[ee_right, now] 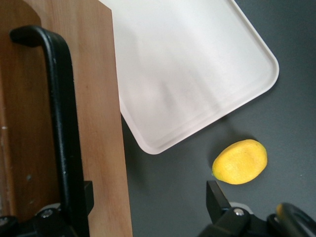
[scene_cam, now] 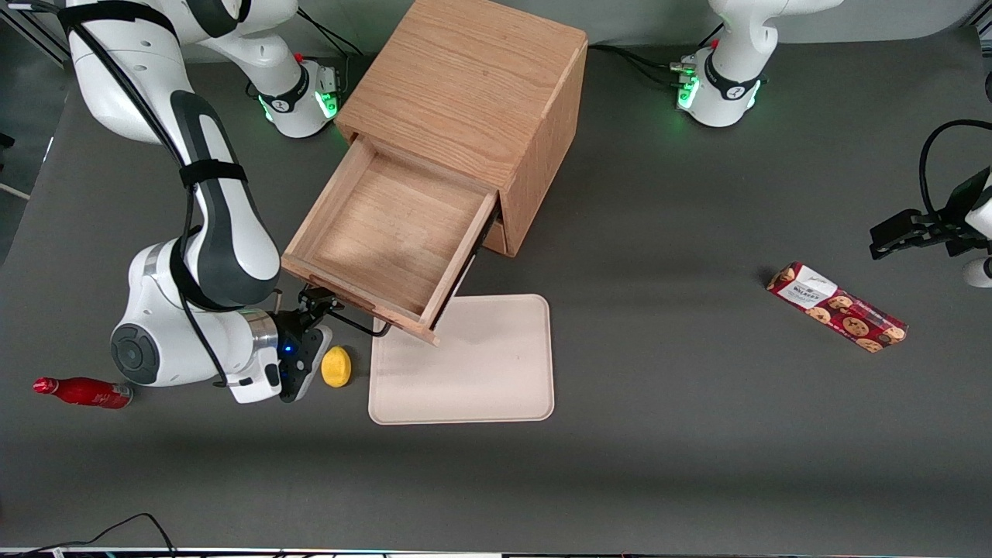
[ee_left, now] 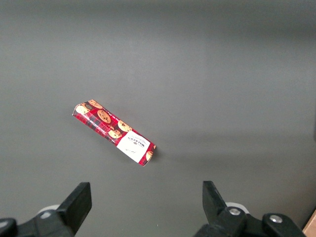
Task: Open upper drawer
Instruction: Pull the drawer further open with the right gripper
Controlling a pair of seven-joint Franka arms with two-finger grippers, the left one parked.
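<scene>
The oak cabinet [scene_cam: 465, 93] stands at the middle of the table. Its upper drawer [scene_cam: 387, 232] is pulled far out, an empty light-wood tray. Its thin black handle [scene_cam: 358, 323] runs along the drawer front. My right gripper [scene_cam: 311, 304] is at the handle's end toward the working arm, well above the table. In the right wrist view the gripper [ee_right: 149, 192] is open. The handle [ee_right: 61, 123] runs along the drawer front [ee_right: 101, 123] right beside one finger [ee_right: 87, 195], and nothing is clamped. The bottom drawer is hidden under the open one.
A beige tray [scene_cam: 465, 360] lies under the drawer's front corner, also in the wrist view [ee_right: 187, 74]. A lemon [scene_cam: 336, 366] [ee_right: 240, 161] lies beside the gripper. A red bottle [scene_cam: 81, 391] lies near the working arm. A cookie pack [scene_cam: 837, 306] [ee_left: 113, 132] lies toward the parked arm's end.
</scene>
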